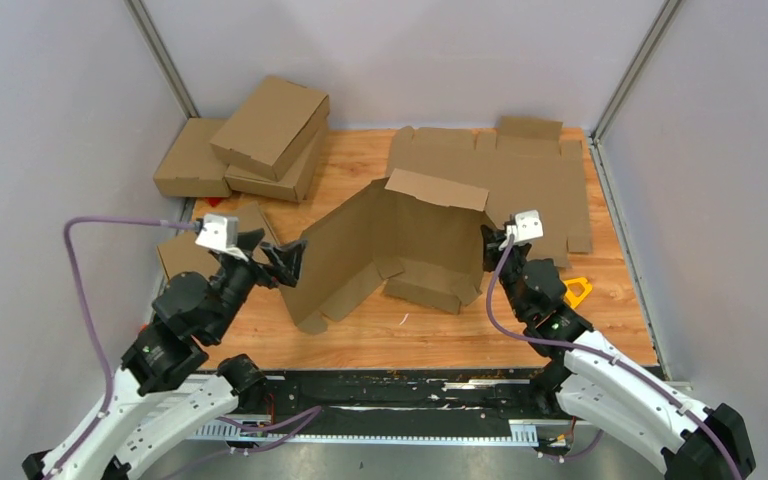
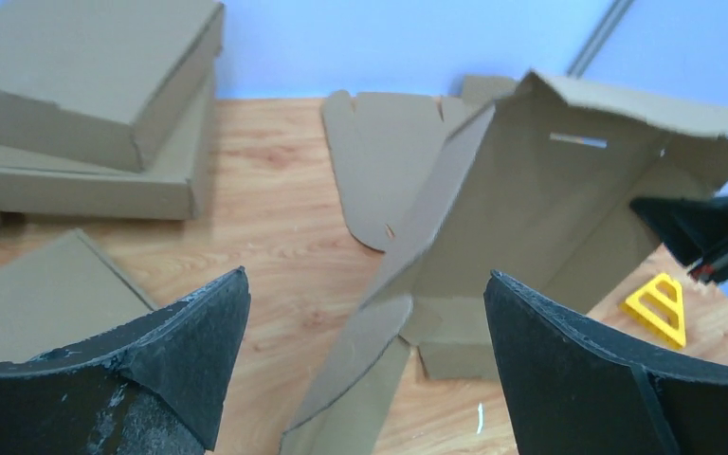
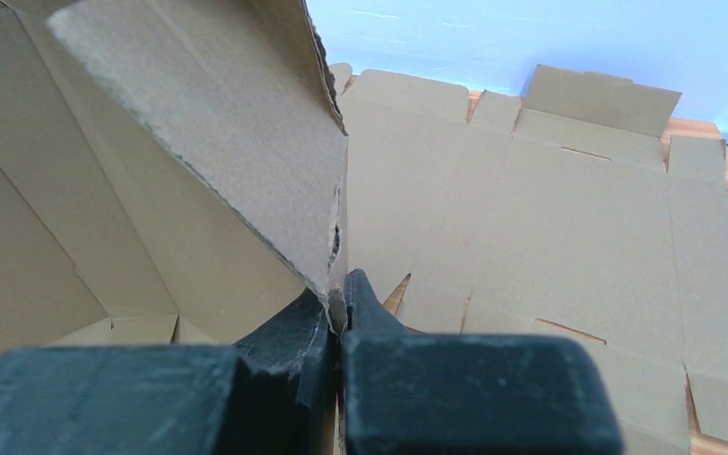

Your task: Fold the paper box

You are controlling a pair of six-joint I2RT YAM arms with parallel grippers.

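Note:
The paper box (image 1: 390, 245) is a brown die-cut cardboard blank, half raised in the middle of the table, with its big panel tilted up and a flap bent over at its top. It also shows in the left wrist view (image 2: 521, 204) and the right wrist view (image 3: 152, 190). My right gripper (image 1: 490, 247) is shut on the box's right edge; its fingers (image 3: 365, 303) pinch the cardboard. My left gripper (image 1: 278, 258) is open and empty, just left of the box's lower left flap (image 2: 370, 370), which lies beyond and below its two fingers.
A second flat cardboard blank (image 1: 520, 170) lies behind the box at the back right. Folded brown boxes (image 1: 260, 135) are stacked at the back left, with another piece (image 1: 185, 255) under the left arm. A yellow triangle (image 1: 577, 291) lies by the right arm.

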